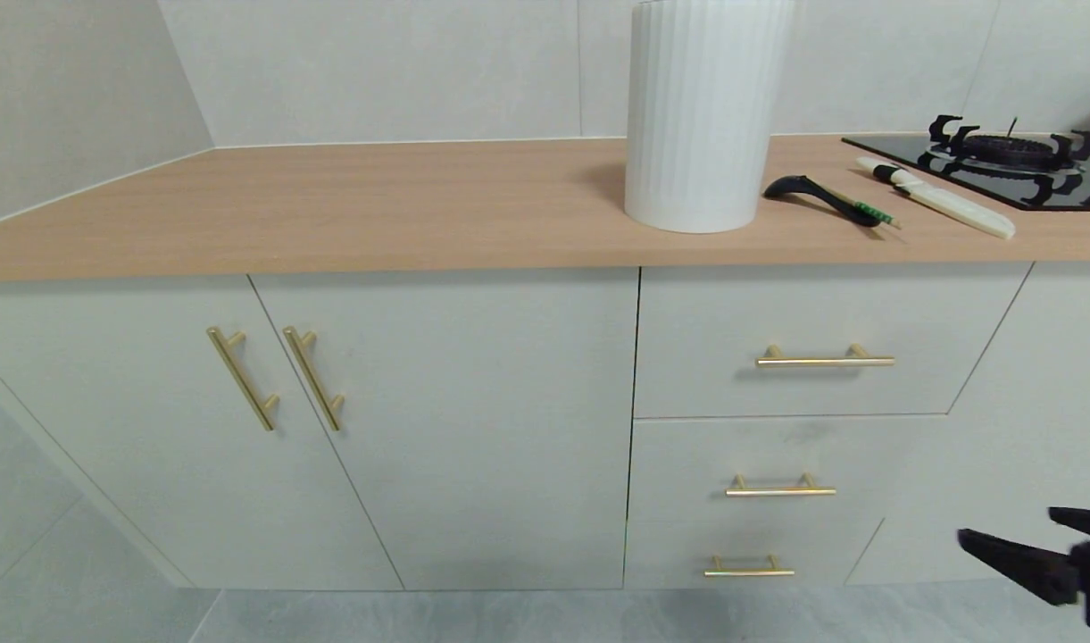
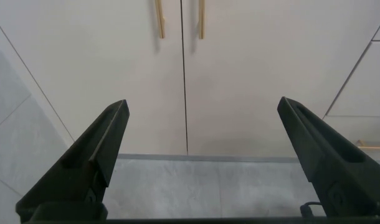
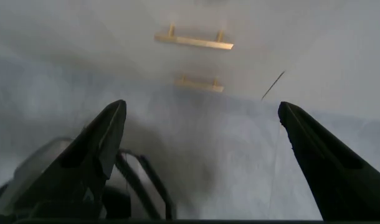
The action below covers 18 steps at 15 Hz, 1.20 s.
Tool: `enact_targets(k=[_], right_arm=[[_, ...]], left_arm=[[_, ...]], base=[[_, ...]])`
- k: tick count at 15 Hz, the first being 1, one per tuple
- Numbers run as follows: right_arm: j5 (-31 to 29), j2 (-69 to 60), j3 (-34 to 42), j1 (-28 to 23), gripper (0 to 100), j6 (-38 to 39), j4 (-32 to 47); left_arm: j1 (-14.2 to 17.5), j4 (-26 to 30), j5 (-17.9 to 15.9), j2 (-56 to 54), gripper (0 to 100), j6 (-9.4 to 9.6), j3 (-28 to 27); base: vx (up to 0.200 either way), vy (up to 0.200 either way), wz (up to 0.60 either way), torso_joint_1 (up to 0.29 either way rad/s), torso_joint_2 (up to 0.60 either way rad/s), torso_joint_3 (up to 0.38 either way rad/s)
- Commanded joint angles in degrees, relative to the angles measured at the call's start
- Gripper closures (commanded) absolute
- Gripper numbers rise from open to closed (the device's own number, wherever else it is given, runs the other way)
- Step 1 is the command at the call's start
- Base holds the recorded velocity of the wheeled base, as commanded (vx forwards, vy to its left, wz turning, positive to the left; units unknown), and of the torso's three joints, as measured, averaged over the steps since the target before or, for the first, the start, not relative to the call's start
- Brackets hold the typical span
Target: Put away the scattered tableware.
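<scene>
Black spoon (image 1: 802, 189) lies on the counter (image 1: 375, 205), well above the wide-spread right gripper (image 1: 1005, 523).

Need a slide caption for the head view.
Tall white ribbed container, black spoon and white knife on wooden countertop beside black gas hob; open right hand low beside the drawers.

Right gripper (image 3: 201, 107) spread wide in the foreground, black fingers (image 3: 93, 155) with nothing between them. Mid-frame background past the tips: two gold handles (image 3: 194, 42) on pale drawer fronts (image 3: 314, 37), one handle closer to the grey floor (image 3: 227, 155)
</scene>
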Motion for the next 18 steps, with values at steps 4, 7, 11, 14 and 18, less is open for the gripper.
enact_targets(k=[4,7,11,14,18], right_arm=[[-0.7,42.5,-11.5,2.1,0,-0.3,-19.1],[-3.4,50.0,-12.1,2.2,0,-0.3,-26.3],[-7.4,58.0,-12.3,2.3,0,-0.2,-37.7],[-9.3,62.0,-12.7,4.8,0,1.7,-42.5],[-13.7,68.0,-12.8,5.9,0,2.1,-52.8]], left_arm=[[0.0,0.0,0.0,0.1,0,-0.02,0.0],[0.0,0.0,0.0,0.1,0,-0.02,0.0],[0.0,0.0,0.0,0.1,0,-0.02,0.0],[0.0,0.0,0.0,0.1,0,-0.02,0.0],[0.0,0.0,-0.1,0.1,0,-0.02,0.0]], base=[[0.000,0.000,0.00,0.000,0.00,0.000],[0.000,0.000,0.00,0.000,0.00,0.000],[0.000,0.000,0.00,0.000,0.00,0.000],[0.000,0.000,0.00,0.000,0.00,0.000],[0.000,0.000,0.00,0.000,0.00,0.000]])
